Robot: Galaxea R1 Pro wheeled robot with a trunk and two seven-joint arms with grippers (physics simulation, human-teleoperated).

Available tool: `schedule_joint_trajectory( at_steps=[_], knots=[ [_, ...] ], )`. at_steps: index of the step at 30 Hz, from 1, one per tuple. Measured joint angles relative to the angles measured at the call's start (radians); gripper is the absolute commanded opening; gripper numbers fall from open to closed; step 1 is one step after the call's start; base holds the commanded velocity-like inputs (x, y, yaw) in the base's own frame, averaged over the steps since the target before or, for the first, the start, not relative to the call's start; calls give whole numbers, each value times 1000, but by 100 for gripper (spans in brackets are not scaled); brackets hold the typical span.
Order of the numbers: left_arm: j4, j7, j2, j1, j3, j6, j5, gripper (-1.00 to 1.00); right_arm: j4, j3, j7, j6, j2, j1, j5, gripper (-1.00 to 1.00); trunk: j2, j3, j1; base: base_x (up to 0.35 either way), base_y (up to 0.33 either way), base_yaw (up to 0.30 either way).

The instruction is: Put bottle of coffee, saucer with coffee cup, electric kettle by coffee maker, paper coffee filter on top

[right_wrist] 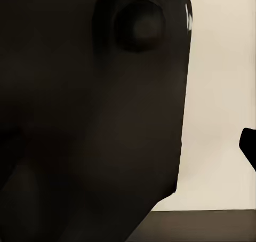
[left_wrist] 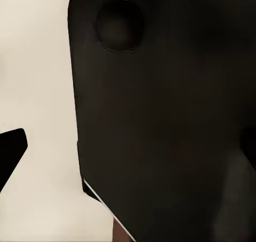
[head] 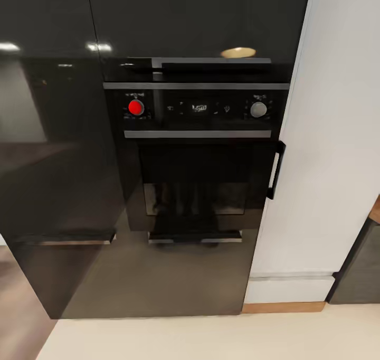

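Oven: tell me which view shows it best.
The head view: the oven faces the camera squarely, with its red knob, grey knob, display and side handle all plain. The two wrist views give dark close surfaces and pale floor, nothing recognisable as the oven.

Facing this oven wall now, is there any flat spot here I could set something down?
Only the pale floor below the dark cabinet front and built-in oven lies bare. The white panel at right is vertical too; no shelf shows, and only a sliver of worktop at the far right.
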Motion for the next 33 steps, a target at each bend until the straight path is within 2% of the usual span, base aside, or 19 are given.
schedule_joint_trajectory(
  at_steps=[5, 9, 15, 19, 21, 22, 23, 25, 29, 33],
  knots=[
    [-22, -13, -19, -2, -3, -6, 1, 100, -12, 14, 3, -9, 8, -17, 15, 100, 0, 1, 0, 0, 0, 0],
    [-31, -12, -21, 0, 2, -6, 9, 100, -27, 15, 3, -25, 6, -18, 15, 100, 0, 0, 0, 0, 0, 0],
    [-33, -12, -19, 0, 9, -8, 19, 100, -43, 7, -2, -29, 9, -18, 2, 100, 42, 19, -23, 0, 0, 0],
    [-36, -12, -16, 0, 30, -16, 39, 100, -43, 4, -9, -24, 9, -18, -6, 100, 70, 32, -38, 0, 0, 0],
    [-48, -2, -5, 0, 40, -27, 49, 100, -33, 10, -14, -18, 10, -18, 0, 100, 84, 38, -46, 0, 0, 0],
    [-99, 1, 9, -1, 61, -72, 222, 100, -33, 11, -14, -18, 10, -18, 3, 100, 91, 41, -50, 0, 0, 0],
    [-138, 2, 24, -1, 65, -74, 313, 100, -39, 27, -13, -25, 7, -18, 20, 100, 98, 44, -53, 0, 0, 0],
    [-152, 3, 33, -1, 66, -74, 343, 100, -59, 44, -6, -24, -8, -19, 38, 100, 112, 51, -61, 0, 0, 0],
    [-163, 3, 38, -1, 66, -76, 353, 100, -124, 49, -5, -20, -34, -20, 42, 100, 140, 63, -76, 0, 0, 0],
    [-169, 3, 39, -1, 66, -76, 356, 100, -180, 48, -13, -9, -56, -20, 27, 100, 168, 76, -92, 0, 0, 0]
  ],
)
